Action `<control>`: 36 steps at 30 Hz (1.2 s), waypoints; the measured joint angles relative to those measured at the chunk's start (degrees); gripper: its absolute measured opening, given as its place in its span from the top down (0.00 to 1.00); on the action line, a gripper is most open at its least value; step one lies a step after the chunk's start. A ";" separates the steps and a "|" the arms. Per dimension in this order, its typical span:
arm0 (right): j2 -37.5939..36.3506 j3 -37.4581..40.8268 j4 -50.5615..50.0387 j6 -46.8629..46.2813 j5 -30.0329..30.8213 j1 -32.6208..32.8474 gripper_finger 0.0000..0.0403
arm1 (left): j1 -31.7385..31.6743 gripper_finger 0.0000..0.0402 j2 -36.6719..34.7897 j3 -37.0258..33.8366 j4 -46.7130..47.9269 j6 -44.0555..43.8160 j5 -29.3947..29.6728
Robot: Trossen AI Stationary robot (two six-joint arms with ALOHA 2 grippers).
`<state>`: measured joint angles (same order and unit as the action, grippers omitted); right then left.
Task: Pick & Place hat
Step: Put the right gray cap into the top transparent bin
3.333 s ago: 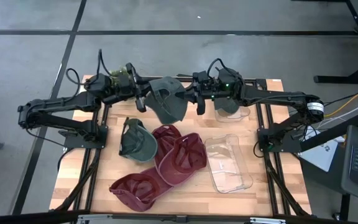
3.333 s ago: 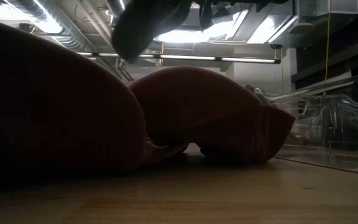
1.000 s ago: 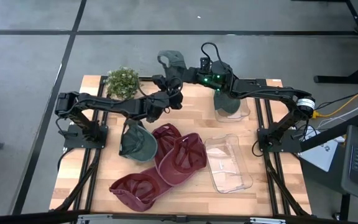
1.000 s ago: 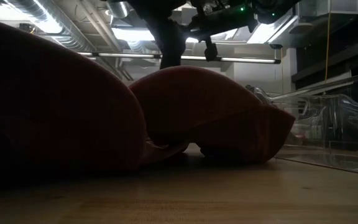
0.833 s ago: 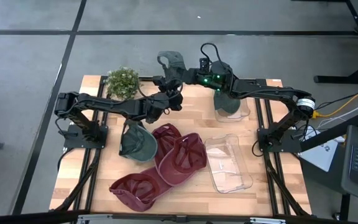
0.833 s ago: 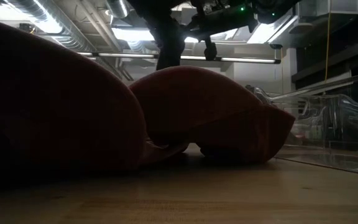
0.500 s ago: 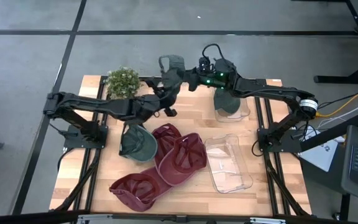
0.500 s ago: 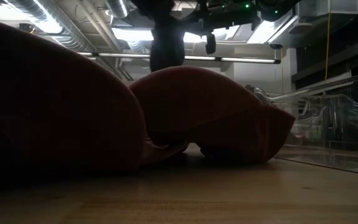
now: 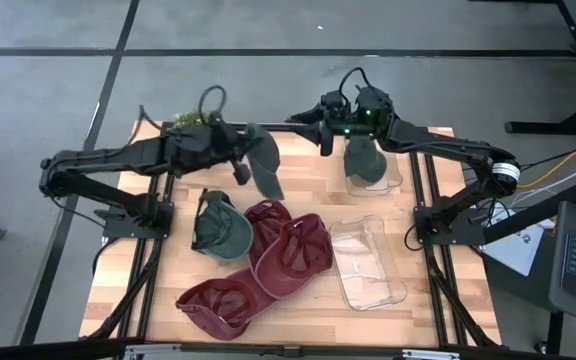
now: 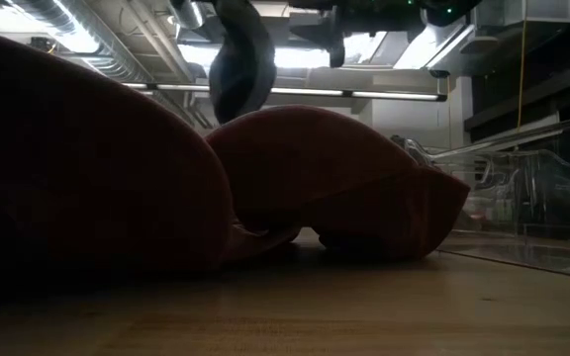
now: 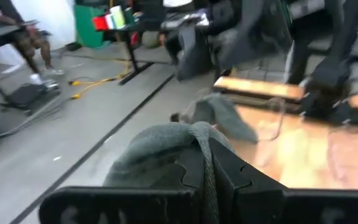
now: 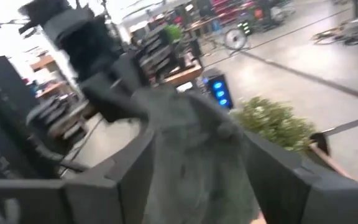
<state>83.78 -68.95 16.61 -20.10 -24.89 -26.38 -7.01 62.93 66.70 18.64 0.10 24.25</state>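
— Now airborne: which arm has the green hat (image 9: pixel 262 160)?

— It hangs above the counter (image 9: pixel 308 180), between the arms, its fabric clenched in the left pincer (image 9: pixel 236 160). Moments ago both arms met at it; the right pincer (image 9: pixel 325 128) has since let go and stands released, just apart.

— What does that mean?

— The handover looks complete. Placement remains, perhaps beside the green cap (image 9: pixel 220 226) and maroon caps (image 9: pixel 288 252).

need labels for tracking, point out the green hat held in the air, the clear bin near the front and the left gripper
green hat (image 9: pixel 265 163), high view, on its hanging crown
clear bin (image 9: pixel 396 290), high view, on its right rim
left gripper (image 9: pixel 236 150), high view, between its fingertips, at the hat
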 joint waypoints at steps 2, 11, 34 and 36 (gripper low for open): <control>0.01 0.00 -0.38 -0.47 -1.67 0.75 0.38 | -1.18 0.99 -1.36 0.00 0.00 0.03 -3.58; -0.01 0.00 -1.25 -3.41 -15.61 2.29 0.35 | -4.50 0.99 -4.93 0.00 0.99 1.11 -15.70; -8.62 0.02 -28.33 11.74 11.00 6.15 0.39 | -12.27 0.99 -7.33 -10.51 -13.98 0.80 -37.62; -8.10 0.01 -28.36 11.59 11.66 6.51 0.39 | -13.15 0.99 -7.31 -11.32 -14.13 -0.58 -40.01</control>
<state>75.68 -68.94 -11.75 -8.50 -13.24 -19.87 -20.16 55.61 55.38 4.51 -0.48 -15.77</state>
